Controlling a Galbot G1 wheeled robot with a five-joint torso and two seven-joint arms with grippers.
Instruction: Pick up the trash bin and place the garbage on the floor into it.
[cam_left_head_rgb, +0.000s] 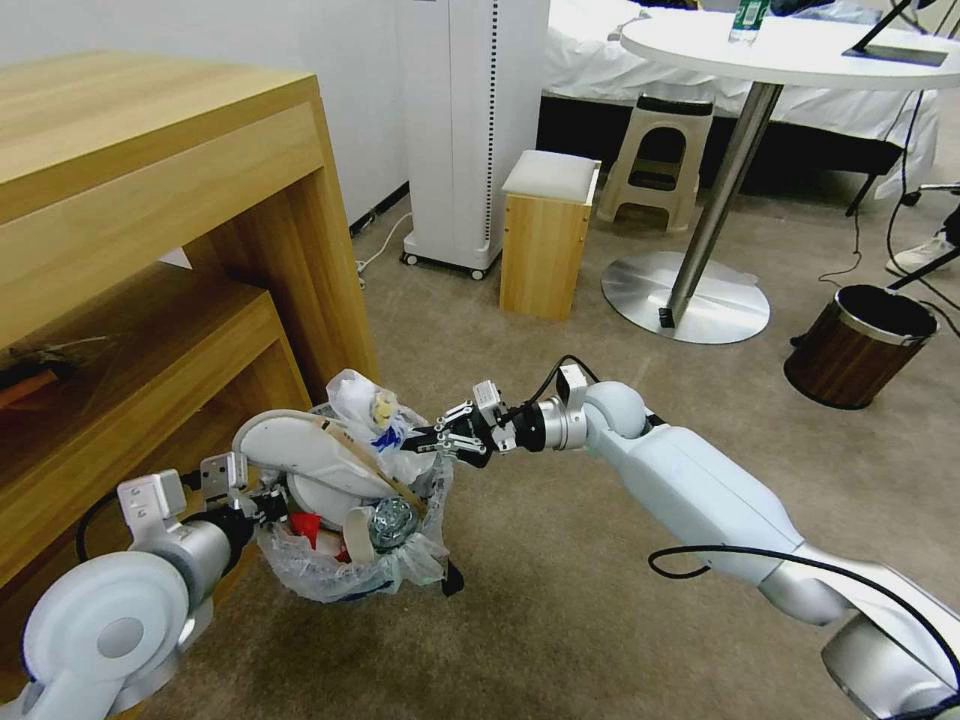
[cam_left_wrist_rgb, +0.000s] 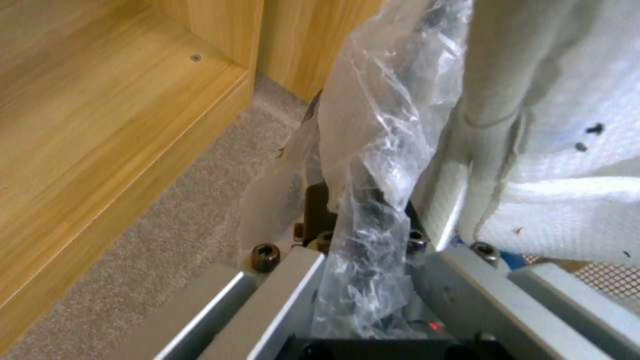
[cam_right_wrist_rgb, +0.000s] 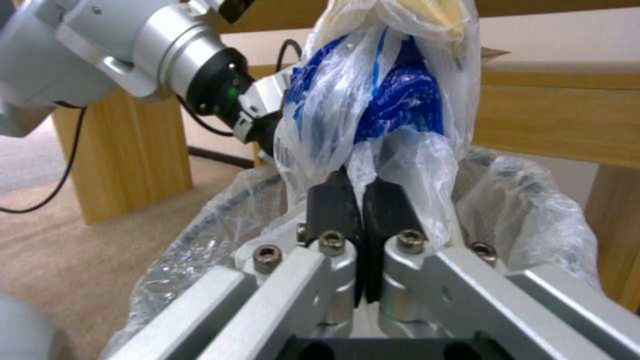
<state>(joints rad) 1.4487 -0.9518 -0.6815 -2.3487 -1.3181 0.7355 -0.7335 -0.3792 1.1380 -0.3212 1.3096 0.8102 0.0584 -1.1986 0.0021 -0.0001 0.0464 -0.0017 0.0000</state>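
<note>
The trash bin (cam_left_head_rgb: 345, 560), a small round dark bin lined with crinkly translucent plastic, hangs just above the beige carpet floor (cam_left_head_rgb: 560, 560) beside the wooden shelf unit (cam_left_head_rgb: 150, 250). The left gripper (cam_left_head_rgb: 265, 500) has its jaws clenched on the bin's bagged rim. The bin is heaped: a white slipper (cam_left_head_rgb: 300, 450), a red cup (cam_left_head_rgb: 308, 525) and crumpled foil lie on top. The right gripper (cam_left_head_rgb: 440, 437), at the rim's far side, has its jaws clenched on a blue-and-white plastic bag (cam_right_wrist_rgb: 380, 90). My worry is that the overfull pile spills, or the thin liner slips from the left jaws.
</note>
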